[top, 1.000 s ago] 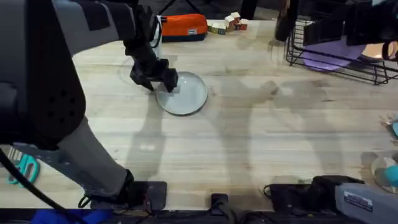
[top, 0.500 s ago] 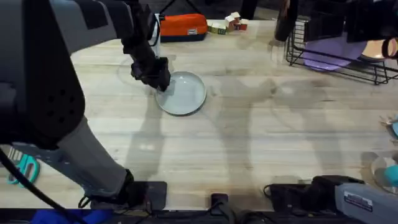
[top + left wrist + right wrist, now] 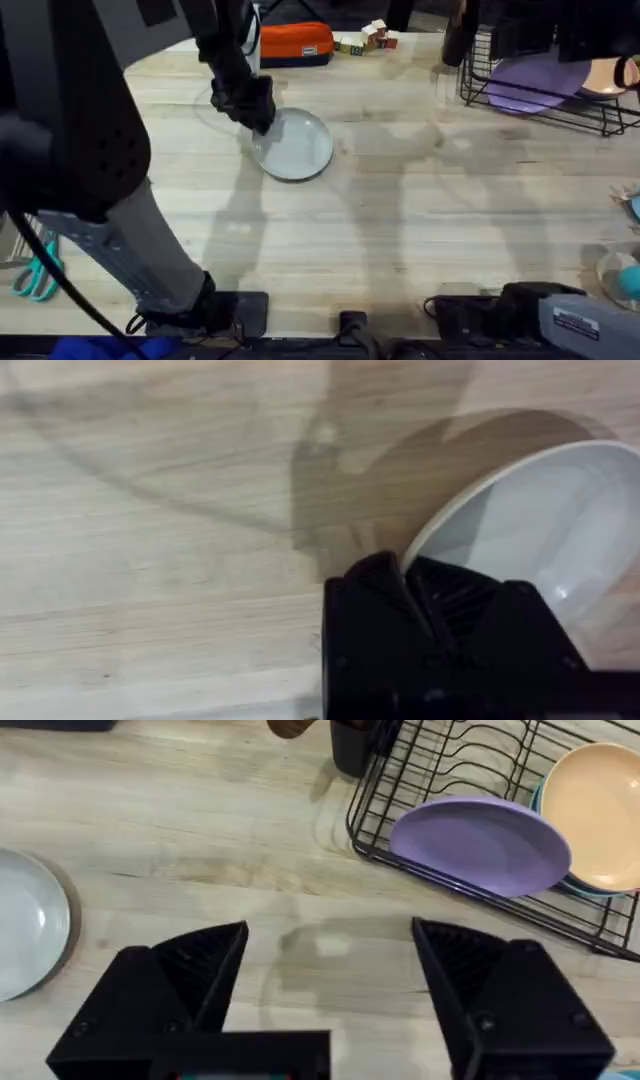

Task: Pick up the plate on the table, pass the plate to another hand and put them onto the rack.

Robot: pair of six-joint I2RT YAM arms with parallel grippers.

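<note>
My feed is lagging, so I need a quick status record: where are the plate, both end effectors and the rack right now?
plate: flat on the table, not lifted
left end effector: shut on the plate's rim at its left edge
right end effector: open, above bare table, holding nothing
rack: holds a purple plate and a peach plate
handover: not yet begun
</note>
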